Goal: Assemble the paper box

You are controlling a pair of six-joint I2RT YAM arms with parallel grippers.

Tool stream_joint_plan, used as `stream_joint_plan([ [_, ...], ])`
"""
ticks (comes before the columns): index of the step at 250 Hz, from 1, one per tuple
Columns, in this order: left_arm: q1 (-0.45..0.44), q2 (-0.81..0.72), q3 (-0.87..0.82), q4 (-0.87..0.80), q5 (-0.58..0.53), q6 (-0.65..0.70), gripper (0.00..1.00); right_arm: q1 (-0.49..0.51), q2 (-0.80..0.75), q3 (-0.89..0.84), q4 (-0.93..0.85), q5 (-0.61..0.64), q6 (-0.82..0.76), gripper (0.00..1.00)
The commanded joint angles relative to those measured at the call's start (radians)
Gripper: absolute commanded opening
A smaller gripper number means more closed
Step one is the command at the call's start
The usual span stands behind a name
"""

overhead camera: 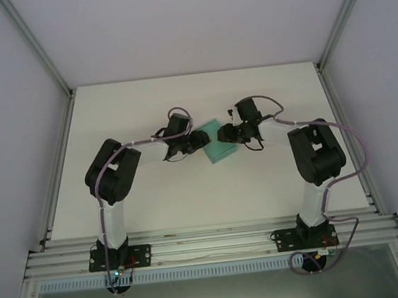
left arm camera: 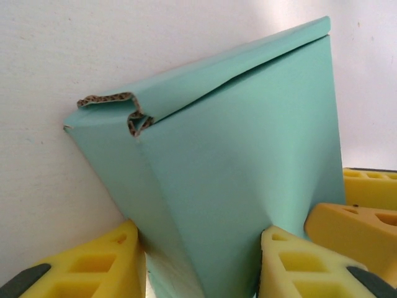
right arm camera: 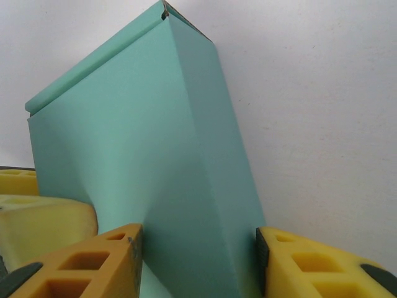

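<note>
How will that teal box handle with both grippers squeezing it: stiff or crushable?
Probably crushable: the paper box walls pucker where the left gripper pinches them. Likely light, since the exposed corner edge shows thin corrugated card, crumpled there. Its smooth faces in the right gripper may slip, so a moderate grip seems wise.

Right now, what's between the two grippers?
The box, clamped from both sides by the left gripper and right gripper; the top view shows it.
</note>
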Motion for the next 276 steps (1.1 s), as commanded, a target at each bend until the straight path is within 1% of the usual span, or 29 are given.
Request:
stream_joint_plan([
  [1, -0.084, 0.135, -0.060, 0.000, 0.009, -0.089, 0.11, 0.068, 0.105, -0.033, -0.111, -0.103, -0.004, 0.44],
  [8, -0.088, 0.136, -0.060, 0.000, 0.008, -0.092, 0.06, 0.068, 0.108, -0.032, -0.110, -0.101, -0.003, 0.45],
  [20, -0.095, 0.136, -0.057, -0.004, 0.004, -0.097, 0.04, 0.068, 0.111, -0.030, -0.115, -0.093, -0.004, 0.44],
  [27, -0.098, 0.134, -0.055, -0.006, 0.002, -0.101, 0.00, 0.068, 0.112, -0.028, -0.118, -0.089, -0.006, 0.44],
  [59, -0.104, 0.137, -0.041, -0.020, 0.006, -0.113, 0.00, 0.070, 0.111, -0.015, -0.145, -0.063, -0.017, 0.44],
  [92, -0.104, 0.129, -0.031, -0.058, -0.008, -0.106, 0.00, 0.069, 0.107, -0.004, -0.180, -0.003, -0.027, 0.43],
  [111, -0.104, 0.116, -0.018, -0.098, -0.012, -0.082, 0.00, 0.069, 0.106, -0.001, -0.197, 0.026, -0.030, 0.40],
  [126, -0.104, 0.096, -0.006, -0.129, -0.023, -0.058, 0.19, 0.069, 0.108, 0.005, -0.214, 0.069, -0.029, 0.40],
  [137, -0.103, 0.078, 0.002, -0.152, -0.036, -0.034, 0.21, 0.069, 0.110, 0.015, -0.243, 0.120, -0.030, 0.40],
  [149, -0.101, 0.060, 0.020, -0.196, -0.057, -0.005, 0.28, 0.069, 0.112, 0.025, -0.271, 0.174, -0.030, 0.40],
  [162, -0.095, 0.041, 0.034, -0.231, -0.077, 0.022, 0.32, 0.070, 0.108, 0.026, -0.291, 0.221, -0.032, 0.39],
  [175, -0.086, 0.022, 0.040, -0.252, -0.093, 0.039, 0.40, 0.070, 0.103, 0.025, -0.300, 0.251, -0.033, 0.39],
  [187, -0.076, 0.003, 0.043, -0.266, -0.102, 0.051, 0.44, 0.071, 0.101, 0.027, -0.306, 0.279, -0.030, 0.39],
  [215, -0.072, -0.048, 0.048, -0.296, -0.130, 0.086, 0.61, 0.075, 0.097, 0.033, -0.323, 0.320, -0.023, 0.39],
  [235, -0.065, -0.075, 0.063, -0.323, -0.149, 0.122, 0.62, 0.081, 0.094, 0.037, -0.325, 0.331, -0.021, 0.38],
  [276, -0.061, -0.103, 0.073, -0.353, -0.149, 0.147, 0.72, 0.088, 0.087, 0.051, -0.341, 0.357, -0.018, 0.38],
])
